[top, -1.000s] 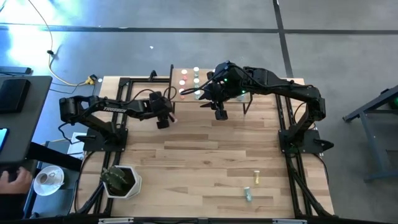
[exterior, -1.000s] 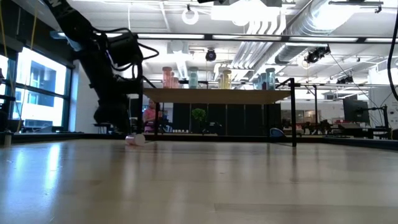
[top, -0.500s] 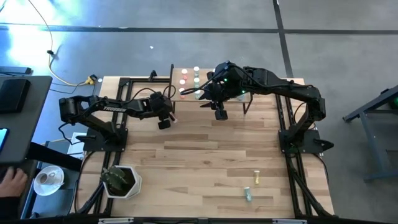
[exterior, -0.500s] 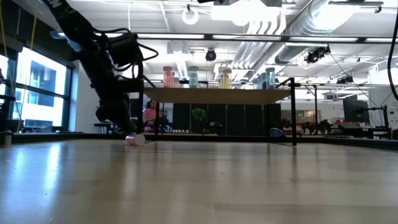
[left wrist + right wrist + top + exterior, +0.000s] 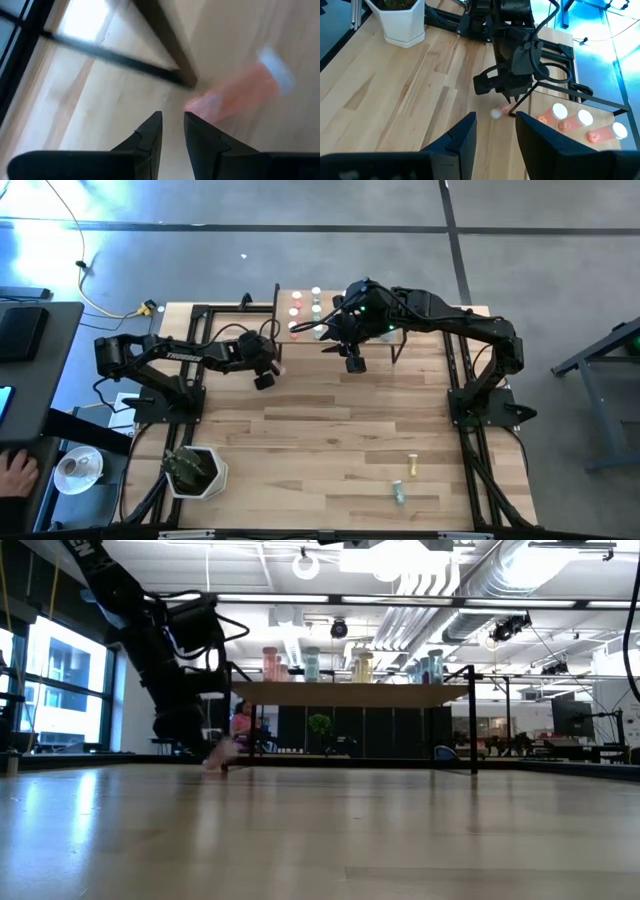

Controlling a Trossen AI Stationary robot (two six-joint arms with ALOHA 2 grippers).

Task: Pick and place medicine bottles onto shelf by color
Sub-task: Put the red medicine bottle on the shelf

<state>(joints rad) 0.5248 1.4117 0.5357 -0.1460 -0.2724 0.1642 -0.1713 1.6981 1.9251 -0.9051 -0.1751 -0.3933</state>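
A pink medicine bottle (image 5: 235, 92) with a white cap (image 5: 275, 75) lies blurred on the table next to the shelf's dark leg (image 5: 170, 45). My left gripper (image 5: 172, 116) is down at the table beside it, shut, with nothing between its fingers. In the right wrist view the bottle (image 5: 501, 111) lies just under that gripper. The shelf (image 5: 283, 305) stands at the far edge with several pink, blue, yellow and grey bottles upright on it (image 5: 311, 664). My right gripper (image 5: 354, 365) hangs open and holds nothing, in front of the shelf. My left gripper points down at the table with its fingers shut on nothing. The pink bottle's base end (image 5: 196, 104) lies right beside one fingertip (image 5: 189, 120). Whether that fingertip touches the bottle I cannot tell.
A white pot with a plant (image 5: 196, 470) stands at the near left corner. Two small bottles (image 5: 412, 467) (image 5: 399, 492) lie near the near right edge. Beyond the table's left side are a cup (image 5: 78, 468) and a person's hand (image 5: 15, 472).
My left gripper has shut close to the table by the shelf's leg. The pink bottle, which lay still on the table before, has come out from between the fingers. It now shows blurred beside them, shifted and tipped.
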